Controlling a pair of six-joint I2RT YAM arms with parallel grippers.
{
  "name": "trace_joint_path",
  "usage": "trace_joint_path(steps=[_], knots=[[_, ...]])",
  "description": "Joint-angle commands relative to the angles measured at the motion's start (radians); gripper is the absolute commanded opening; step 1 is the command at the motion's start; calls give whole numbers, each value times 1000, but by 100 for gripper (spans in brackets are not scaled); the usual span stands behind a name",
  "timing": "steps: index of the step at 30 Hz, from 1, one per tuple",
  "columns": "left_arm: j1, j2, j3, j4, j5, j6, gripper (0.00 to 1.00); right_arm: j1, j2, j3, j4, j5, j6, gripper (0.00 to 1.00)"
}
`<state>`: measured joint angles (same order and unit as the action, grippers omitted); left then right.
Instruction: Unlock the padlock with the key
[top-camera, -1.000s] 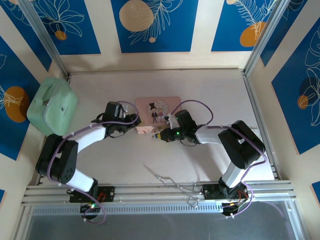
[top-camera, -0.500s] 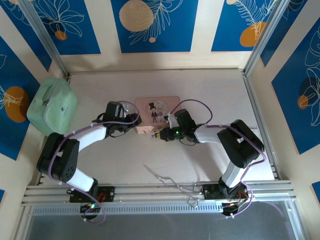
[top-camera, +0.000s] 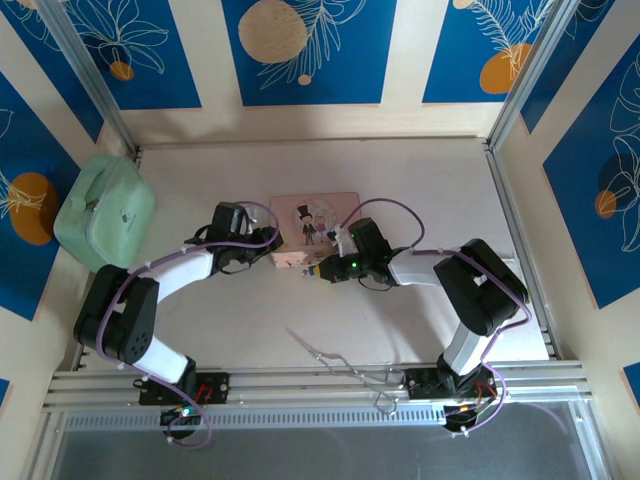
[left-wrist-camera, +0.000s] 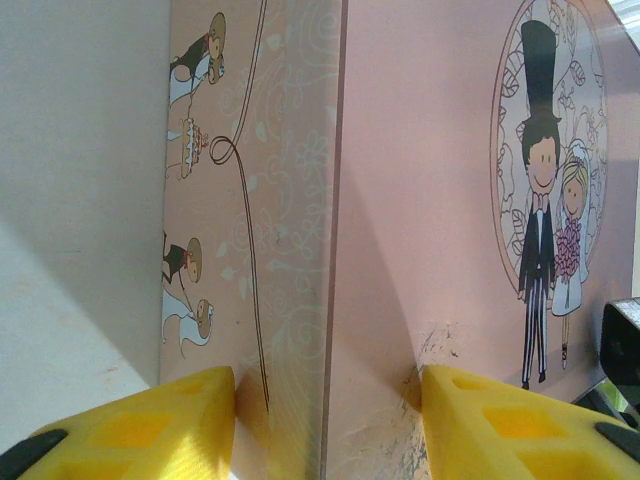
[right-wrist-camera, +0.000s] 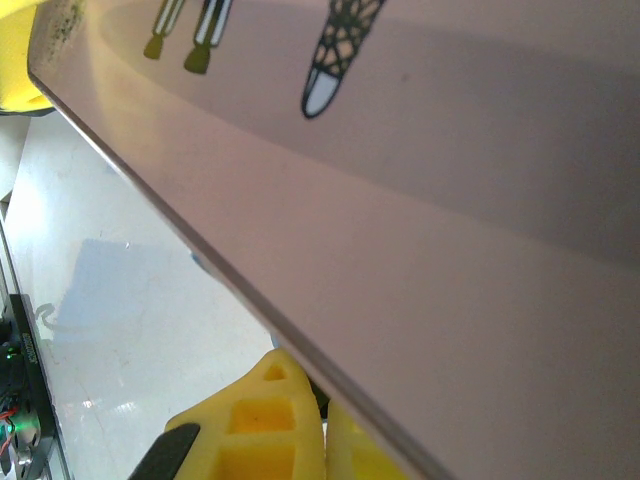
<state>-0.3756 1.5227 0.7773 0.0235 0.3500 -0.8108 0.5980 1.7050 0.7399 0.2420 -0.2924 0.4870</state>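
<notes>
Two grippers meet at the near edge of the pink tin (top-camera: 315, 216), which lies about mid-table with its bride-and-groom lid facing up. The left gripper (left-wrist-camera: 328, 400) has its jaws partly apart and closed on the tin's edge. One yellow pad (left-wrist-camera: 150, 420) bears on the patterned side wall, the other on the lid beside the printed couple. The right gripper (right-wrist-camera: 322, 425) comes in from the other side with its yellow fingers pressed together, close against the tin's pink edge. Whether the key is pinched between them I cannot tell. The padlock is too small to pick out; since both arms converge there, it probably hangs at that near edge, between them. The left hold looks risky, because it spans a corner rather than two parallel faces. The pads could skate off and let the tin twist once the right arm pushes. A small lock that swings freely could also dodge the key, so the tip may scrape past the keyhole, get knocked askew or drop. The mint-green case (top-camera: 104, 212) and the wire tool (top-camera: 335, 358) lie well apart from all this.
</notes>
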Motion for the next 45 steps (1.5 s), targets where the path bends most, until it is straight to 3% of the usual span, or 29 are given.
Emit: trace_joint_path(steps=[1,14,22,29,35,45], knots=[[-8,38,-28,-65,-43,20,49,2,5,-2,-41,-1,20,0],[-8,38,-38,-68,-26,25,49,2,9,-21,-13,10,49,0],[-21,-9,-26,-68,-3,16,57,2,28,-14,-15,13,56,0],[-33,12,-38,10,51,-9,58,5,43,-11,-4,11,60,0],[-71,16,-26,-3,29,-8,58,6,50,-4,-10,15,56,0],[-70,35,-54,-20,-24,-20,48,6,45,-4,-12,22,57,0]])
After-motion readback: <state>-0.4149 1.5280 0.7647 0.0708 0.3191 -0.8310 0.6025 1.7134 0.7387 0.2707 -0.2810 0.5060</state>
